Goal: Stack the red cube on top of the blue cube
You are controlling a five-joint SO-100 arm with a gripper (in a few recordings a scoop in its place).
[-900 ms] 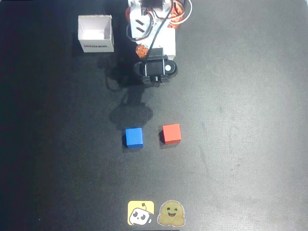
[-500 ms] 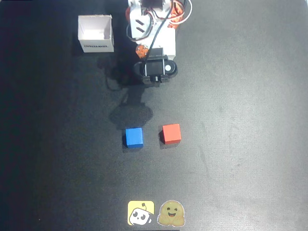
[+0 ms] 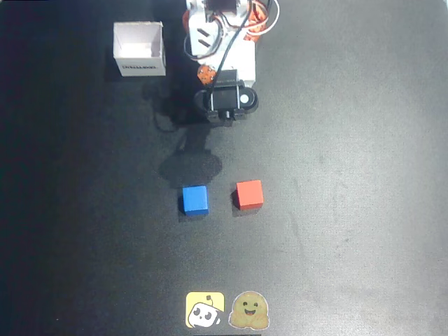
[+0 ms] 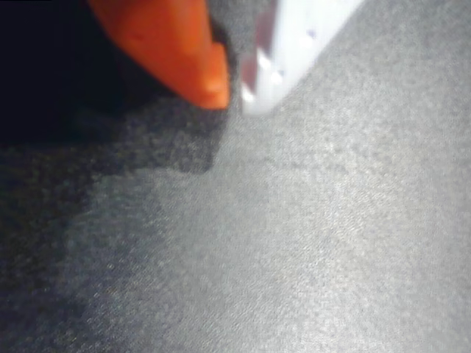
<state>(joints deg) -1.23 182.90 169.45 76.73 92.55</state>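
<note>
Seen from the wrist: gripper (image 4: 235, 84) with its two fingertips nearly meeting, only a thin slit of dark cloth between the orange fingertip (image 4: 199, 66) at 11 o'clock and the white fingertip (image 4: 287, 51) at 12 o'clock. Held nothing; nothing pinched in that slit. Hung above bare grey table (image 4: 294, 243), touching no object (contact with the cloth itself impossible to judge from the blur).

Seen from overhead: arm (image 3: 225, 63) folded up at 12 o'clock of the picture, its black camera housing pointing down at the table. Fingers themselves hidden beneath the housing there.

Red cube (image 3: 249, 194) sat flat on the table just below the middle, toward 6 o'clock of the arm and well apart from it. Blue cube (image 3: 194, 199) lay at 9 o'clock of the red cube, near it but not touching, a strip of dark table between. Neither stacked.

White box (image 3: 140, 47) stood open-topped at 9 o'clock of the arm. Two stickers (image 3: 224, 310) lay side by side at the 6 o'clock edge.
</note>
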